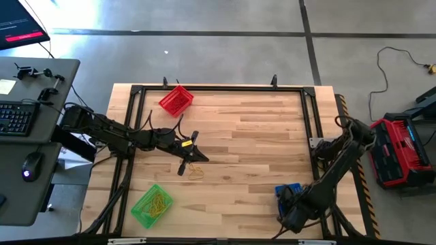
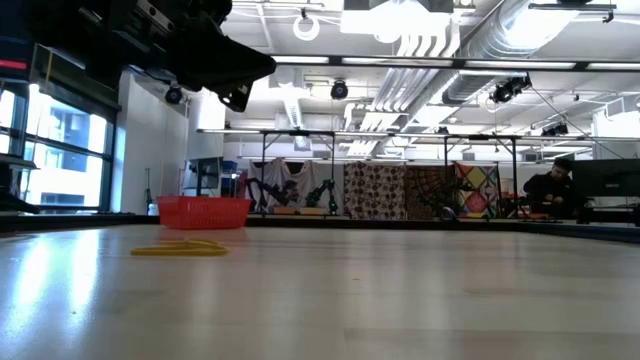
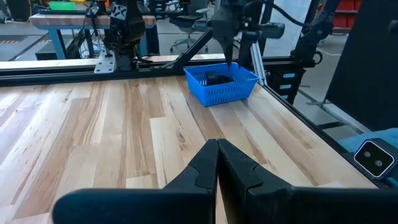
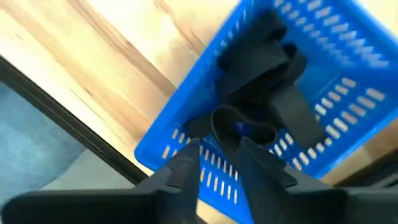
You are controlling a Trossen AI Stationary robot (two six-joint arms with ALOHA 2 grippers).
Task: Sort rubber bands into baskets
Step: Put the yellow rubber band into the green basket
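A wooden table (image 1: pixel 259 136) was seen from above with three baskets set out on it: a red basket (image 1: pixel 176 101) near the far edge, a green basket (image 1: pixel 151 205) at the near left corner, and a blue basket (image 1: pixel 288 192) at the near right. The left gripper (image 1: pixel 185 163) was held over the middle of the table, its fingers (image 3: pixel 205 168) pressed fully together with nothing visible between them. A few tan-yellow rubber bands (image 1: pixel 196 170) were left lying on the bare wood just beside it; in the low view they (image 2: pixel 180 248) were seen flat on the tabletop in front of the red basket (image 2: pixel 203 211). More yellow bands (image 1: pixel 159 201) were gathered inside the green basket. The right gripper (image 4: pixel 219 163) was positioned directly above the blue basket (image 4: pixel 348 81), its fingers parted by a narrow gap and nothing gripped between them. Black rubber bands (image 4: pixel 264 65) were piled in that basket, one loop (image 4: pixel 239 127) lying just beyond the fingertips. A person (image 2: pixel 550 185) was visible at a desk in the room behind.
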